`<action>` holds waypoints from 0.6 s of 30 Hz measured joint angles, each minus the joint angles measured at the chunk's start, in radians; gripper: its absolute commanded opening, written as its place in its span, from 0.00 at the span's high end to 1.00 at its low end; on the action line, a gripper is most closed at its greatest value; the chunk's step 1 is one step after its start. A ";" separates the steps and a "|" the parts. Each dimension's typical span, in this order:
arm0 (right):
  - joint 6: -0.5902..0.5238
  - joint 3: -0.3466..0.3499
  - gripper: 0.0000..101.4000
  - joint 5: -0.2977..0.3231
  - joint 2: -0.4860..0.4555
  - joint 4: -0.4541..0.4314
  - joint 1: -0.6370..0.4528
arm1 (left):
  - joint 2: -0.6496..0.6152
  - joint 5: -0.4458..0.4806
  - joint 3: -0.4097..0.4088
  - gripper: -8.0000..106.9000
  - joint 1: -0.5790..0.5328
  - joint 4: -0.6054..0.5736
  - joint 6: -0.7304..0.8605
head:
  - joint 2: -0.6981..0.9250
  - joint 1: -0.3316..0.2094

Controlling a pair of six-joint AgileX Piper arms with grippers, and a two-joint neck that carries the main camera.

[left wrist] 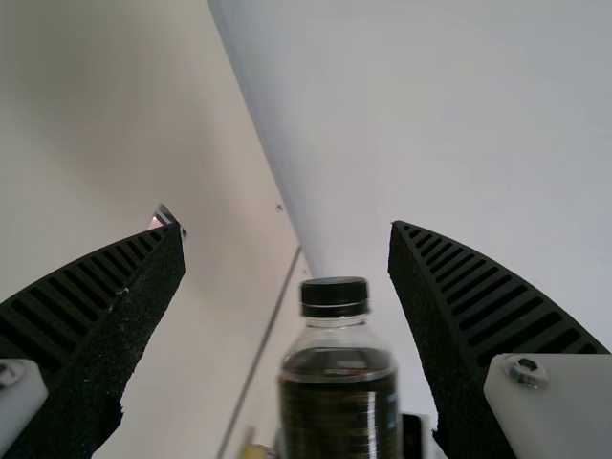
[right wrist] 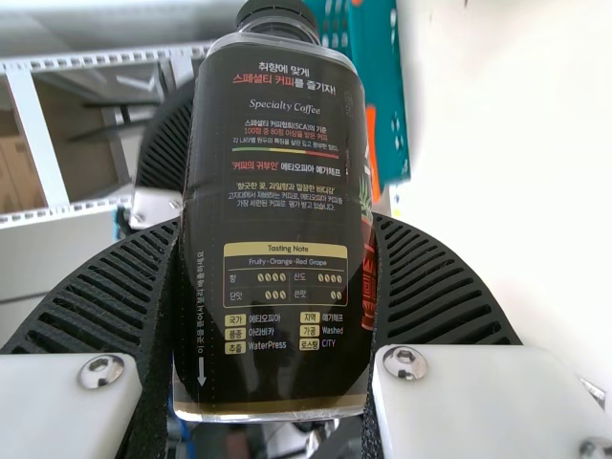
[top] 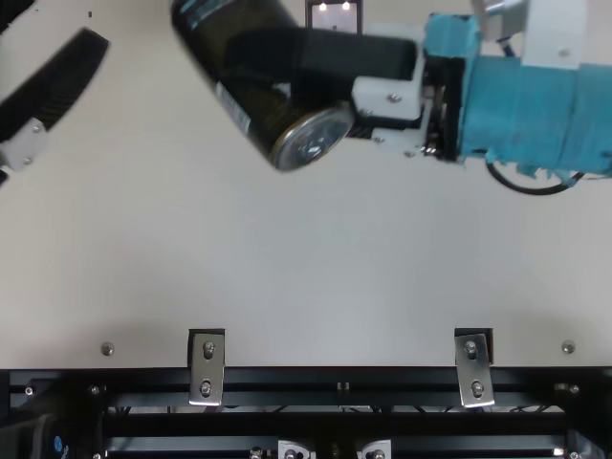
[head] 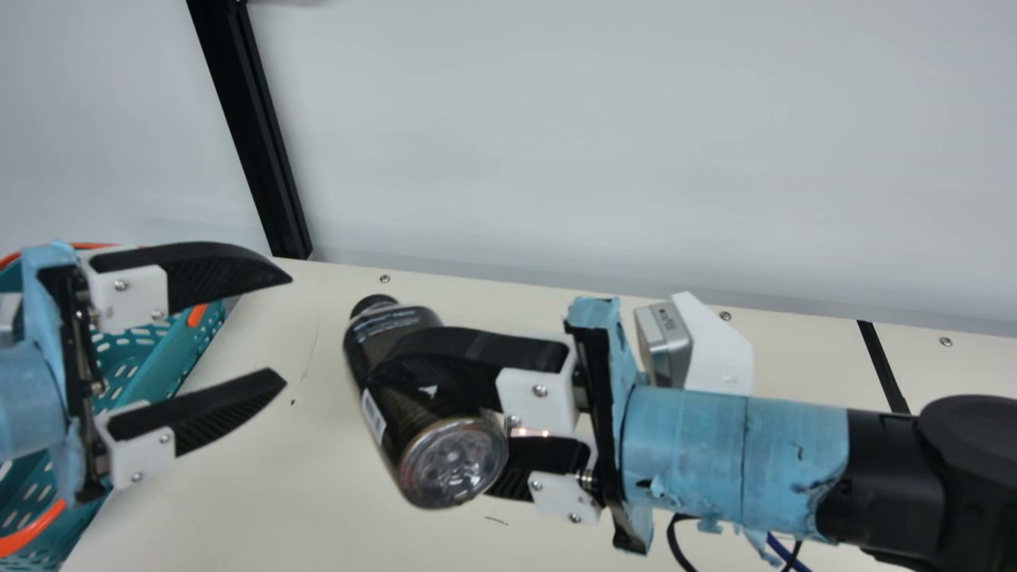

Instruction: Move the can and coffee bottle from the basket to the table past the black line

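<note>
"Your right gripper (head: 433,429), how is it, please?"

"It is closed around the coffee bottle (head: 413,429), one finger on each side. In your main view, the bottle is held tilted above the table (head: 318,477), with its clear base to you and its black cap pointing away from you."

"And your left gripper (head: 288,326)?"

"It is open and holds nothing. Its two fingers are well spread, and they point to the bottle, but they do not touch it."

"Where do you see the basket (head: 187,349)?"

"You find it at the left, behind your left gripper. It is teal, with orange parts."

"And the black line (head: 882,365)?"

"It crosses the table on the right side, well apart from your bottle. Farthest from you, behind the table, stands a pale wall (head: 596,143) with a black post (head: 246,127) at the left."
</note>
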 measured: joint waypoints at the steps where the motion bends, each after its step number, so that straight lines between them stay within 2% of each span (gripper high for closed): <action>1: -0.004 0.000 1.00 -0.005 -0.007 -0.008 -0.009 | -0.004 -0.029 -0.009 0.15 -0.005 0.036 0.010 | -0.005 0.000; 10: -0.060 -0.022 1.00 -0.094 -0.062 -0.165 -0.054 | -0.023 -0.291 -0.043 0.15 -0.075 0.358 0.081 | 0.000 0.000; 14: -0.111 -0.025 1.00 -0.154 -0.098 -0.244 -0.044 | -0.023 -0.316 -0.043 0.15 -0.075 0.399 0.083 | 0.000 0.000; 18: -0.191 -0.004 1.00 -0.252 -0.142 -0.293 -0.017 | -0.023 -0.313 -0.043 0.15 -0.075 0.399 0.081 | 0.000 0.000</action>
